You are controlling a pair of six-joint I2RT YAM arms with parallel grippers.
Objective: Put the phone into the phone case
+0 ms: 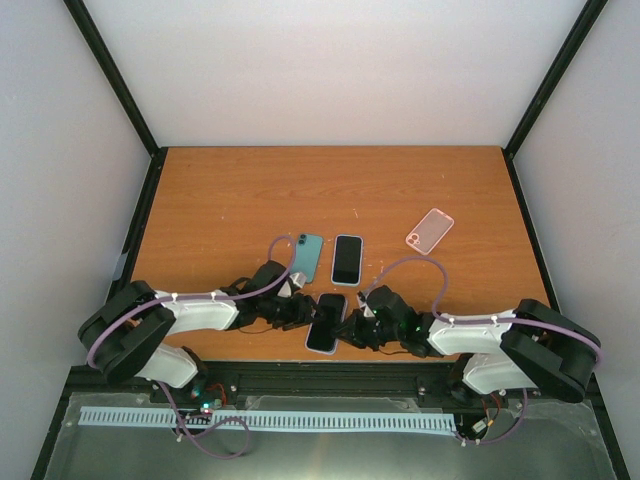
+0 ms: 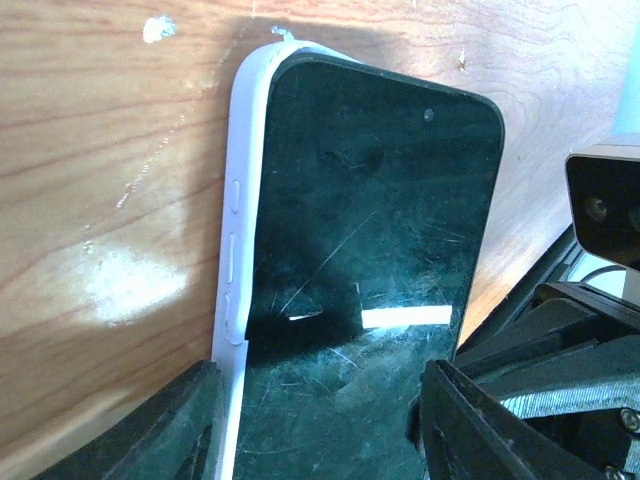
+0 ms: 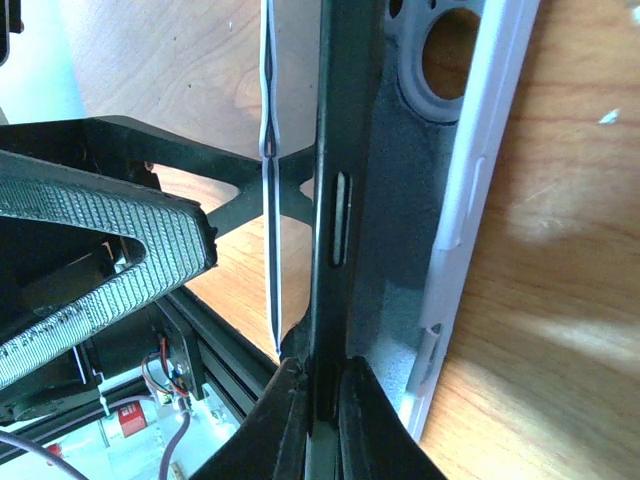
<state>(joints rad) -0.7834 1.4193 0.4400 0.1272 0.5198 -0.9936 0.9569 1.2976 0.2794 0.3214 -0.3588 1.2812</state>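
The phone (image 1: 325, 322), tilted in the phone case (image 2: 232, 200), is clamped by the right end effector (image 3: 320, 400); the left end effector (image 2: 315, 400) is partly open.

No lettering, brand, number or sign can be read in any view. The phone (image 2: 370, 280) shows only a dark, scratched screen, and the pale phone case (image 2: 238, 210) beside it bears no legible mark. The other handsets (image 1: 347, 259) on the desk (image 1: 250, 190) are too small to tell.

Phone (image 2: 370, 280) bottom cut off by frame; case (image 2: 243, 200) mostly hidden.
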